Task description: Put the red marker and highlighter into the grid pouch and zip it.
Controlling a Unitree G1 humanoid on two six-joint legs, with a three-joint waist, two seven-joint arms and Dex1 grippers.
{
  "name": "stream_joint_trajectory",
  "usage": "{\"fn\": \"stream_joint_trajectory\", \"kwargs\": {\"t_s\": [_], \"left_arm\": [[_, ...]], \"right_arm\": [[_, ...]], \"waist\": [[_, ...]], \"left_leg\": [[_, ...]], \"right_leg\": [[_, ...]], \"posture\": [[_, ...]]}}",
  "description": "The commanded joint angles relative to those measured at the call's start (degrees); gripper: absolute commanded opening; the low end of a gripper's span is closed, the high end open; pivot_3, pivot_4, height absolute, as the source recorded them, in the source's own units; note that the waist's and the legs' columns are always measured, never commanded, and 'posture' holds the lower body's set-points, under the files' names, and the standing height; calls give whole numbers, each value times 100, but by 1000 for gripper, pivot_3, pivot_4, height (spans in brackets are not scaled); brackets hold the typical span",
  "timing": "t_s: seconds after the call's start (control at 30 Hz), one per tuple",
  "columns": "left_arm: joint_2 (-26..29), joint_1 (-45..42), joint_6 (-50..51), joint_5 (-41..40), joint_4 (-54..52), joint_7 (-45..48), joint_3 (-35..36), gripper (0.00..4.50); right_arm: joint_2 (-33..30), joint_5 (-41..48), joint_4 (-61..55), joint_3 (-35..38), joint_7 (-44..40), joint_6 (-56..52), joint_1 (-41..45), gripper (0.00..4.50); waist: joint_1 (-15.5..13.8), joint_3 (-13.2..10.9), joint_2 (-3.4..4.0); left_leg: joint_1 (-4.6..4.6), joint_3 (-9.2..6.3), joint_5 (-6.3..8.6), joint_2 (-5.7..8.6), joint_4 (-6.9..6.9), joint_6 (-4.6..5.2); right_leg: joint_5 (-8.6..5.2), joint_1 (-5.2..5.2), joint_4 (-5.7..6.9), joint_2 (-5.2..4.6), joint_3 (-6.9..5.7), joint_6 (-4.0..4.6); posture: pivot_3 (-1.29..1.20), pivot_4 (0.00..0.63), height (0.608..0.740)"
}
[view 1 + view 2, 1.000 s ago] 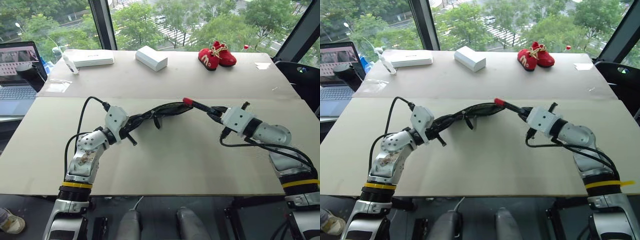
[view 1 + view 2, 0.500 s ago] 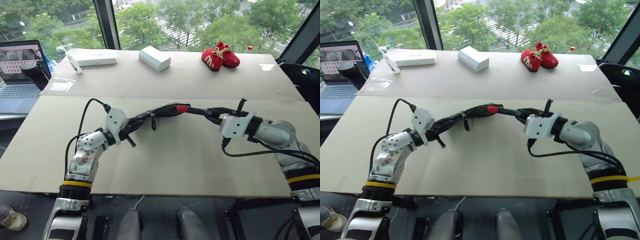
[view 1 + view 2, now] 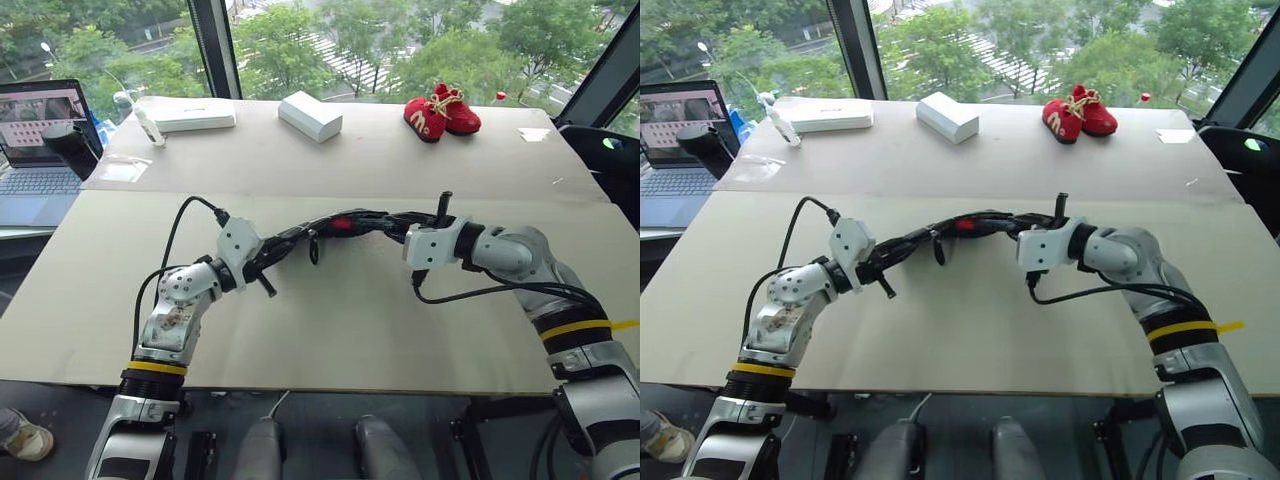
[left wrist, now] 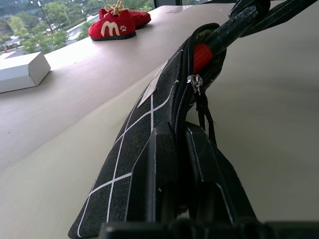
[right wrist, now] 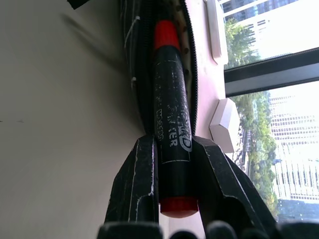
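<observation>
Holding the grid pouch by one end, the left gripper has its two black fingers pressed tight together on the fabric right beside the zipper, so the pouch stretches out from it above the table, toward the robot's right. The pouch mouth at the far end is unzipped, and the zipper pull cord dangles just below the opening. The right gripper comes in from the opposite side, its fingers clamped on the dark barrel of the red marker. The marker runs straight out along the line of those fingers, and its red cap is already inside the pouch mouth, between the two rows of zipper teeth. In the head views that red tip shows at the pouch opening, midway between the two grippers. Red baby shoes and a white box sit well apart at the far side of the table.
</observation>
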State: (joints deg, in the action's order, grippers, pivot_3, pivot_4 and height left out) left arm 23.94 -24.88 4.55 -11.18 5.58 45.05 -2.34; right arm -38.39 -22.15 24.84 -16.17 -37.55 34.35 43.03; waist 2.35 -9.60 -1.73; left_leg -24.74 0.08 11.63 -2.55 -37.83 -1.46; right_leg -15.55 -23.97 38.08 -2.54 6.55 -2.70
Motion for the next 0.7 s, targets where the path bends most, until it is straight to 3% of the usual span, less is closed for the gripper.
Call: {"fn": "stream_joint_trajectory", "kwargs": {"t_s": [0.03,0.1,0.23,0.37,0.5,0.6,0.7], "left_arm": [[-5,-105,73,-34,-311,-34,-26,0],[-7,-115,115,-41,-350,-43,-32,0],[3,-106,184,-54,-432,-71,-23,0],[23,-67,238,-67,-510,-105,-12,0],[21,-26,300,-65,-597,-137,-13,0],[19,-17,319,-65,-595,-151,-8,0],[21,-18,324,-67,-573,-149,-8,0]], "right_arm": [[365,-180,188,-257,54,61,451,597],[593,-119,329,-321,-6,-61,575,1605],[821,-25,554,-230,50,-315,780,2667],[651,-87,798,-50,399,-281,894,4139],[447,1094,545,539,-188,-600,666,4139],[403,3462,-862,1295,-1432,-3274,-18,4139],[48,5375,-2163,1678,-2133,-5804,-840,4139]], "waist": [[15,0,0],[28,0,0],[4,0,0],[-26,0,0],[-28,0,0],[-25,0,0],[-30,0,1]], "left_leg": [[0,0,0,0,0,0],[1,0,0,-2,1,0],[0,-1,0,-1,1,0],[0,-2,-2,1,-2,-4],[-1,-3,-2,1,-2,-4],[0,-8,-2,-1,-1,-4],[4,-17,-2,-4,-1,-3]], "right_leg": [[0,-1,0,0,1,0],[0,-3,2,2,1,1],[1,-4,4,0,0,1],[1,0,4,-5,-4,1],[1,0,4,-5,-4,1],[1,7,1,-3,-8,1],[1,21,2,-1,-16,2]], "posture": [[0,150,729],[0,150,729],[0,150,729],[0,150,729],[0,150,729],[0,150,729],[0,150,729]]}}
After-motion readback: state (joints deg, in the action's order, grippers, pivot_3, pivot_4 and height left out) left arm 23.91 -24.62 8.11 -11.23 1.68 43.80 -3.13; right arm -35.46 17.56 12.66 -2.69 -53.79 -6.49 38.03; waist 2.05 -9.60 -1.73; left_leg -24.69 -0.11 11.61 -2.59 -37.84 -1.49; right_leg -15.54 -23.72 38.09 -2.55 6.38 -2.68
